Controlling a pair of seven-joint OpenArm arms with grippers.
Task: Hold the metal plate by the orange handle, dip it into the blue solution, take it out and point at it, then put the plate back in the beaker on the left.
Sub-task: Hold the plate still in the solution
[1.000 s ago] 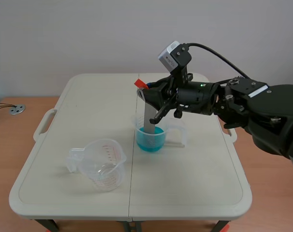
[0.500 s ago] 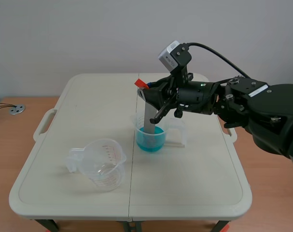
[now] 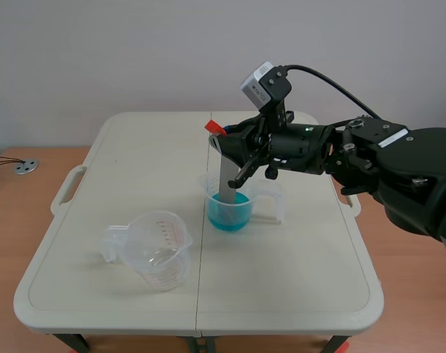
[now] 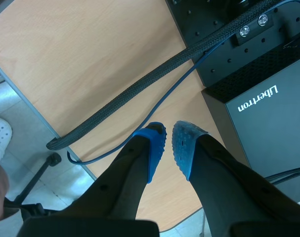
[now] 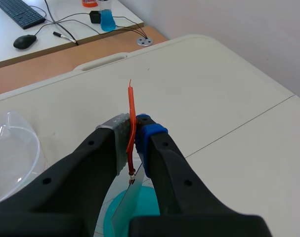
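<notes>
While right fingers (image 5: 157, 148) pinch the orange handle (image 5: 132, 109), metal plate (image 3: 224, 179) in blue solution (image 3: 230, 213), left fingers (image 4: 152, 148) sit closed, empty.

My right arm (image 3: 369, 162) comes in from the right, raised toward the middle, and my right gripper (image 5: 134, 148) is clamped on the orange handle (image 5: 132, 103). My left gripper (image 4: 168, 145) points down, pads nearly touching.

We saw a cream folding desk (image 3: 296, 283) with side handles. On it stood a clear beaker (image 3: 160, 251) toward the front left and, well apart from it, a beaker of blue solution (image 3: 230, 211) near the middle.
</notes>
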